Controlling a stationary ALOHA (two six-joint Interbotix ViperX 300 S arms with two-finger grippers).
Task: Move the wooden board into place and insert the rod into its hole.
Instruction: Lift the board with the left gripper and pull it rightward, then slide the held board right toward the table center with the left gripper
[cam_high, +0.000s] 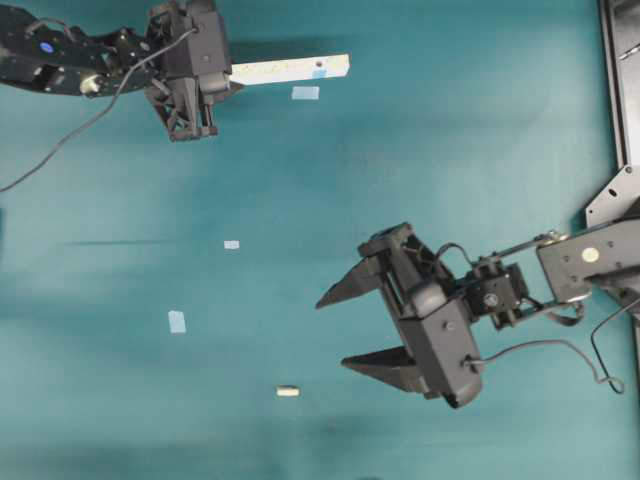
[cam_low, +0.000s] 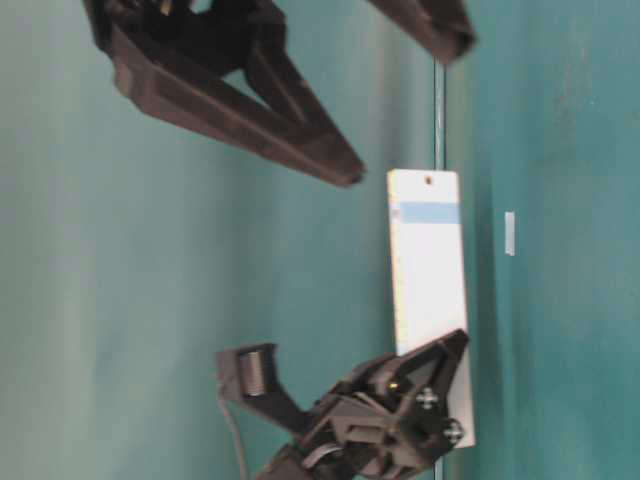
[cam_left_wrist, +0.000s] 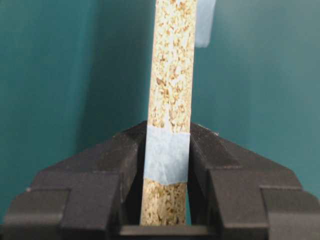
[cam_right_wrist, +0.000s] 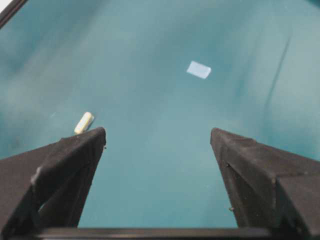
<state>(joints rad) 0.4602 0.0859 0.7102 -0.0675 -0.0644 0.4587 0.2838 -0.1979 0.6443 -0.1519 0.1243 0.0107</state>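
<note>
The wooden board (cam_high: 290, 68) lies lengthwise at the top of the overhead view, turned on its long edge. My left gripper (cam_high: 232, 78) is shut on its left end. In the left wrist view the fingers (cam_left_wrist: 125, 155) press both faces, with the speckled edge (cam_left_wrist: 172, 65) and a blue tape patch (cam_left_wrist: 166, 157) between them. The hole (cam_low: 429, 181) shows near the board's free end, above a blue tape band (cam_low: 430, 212). The rod (cam_high: 287, 391) lies flat on the teal table at the lower middle. My right gripper (cam_high: 332, 333) stands open, up and right of the rod (cam_right_wrist: 84, 123), and holds nothing.
Small pale-blue tape squares sit on the table: one (cam_high: 305, 93) just below the board, one (cam_high: 231, 244) at mid-left, one (cam_high: 177, 321) lower left. A dark metal frame (cam_high: 620, 80) runs along the right edge. The left arm's cable (cam_high: 60, 150) trails across the table.
</note>
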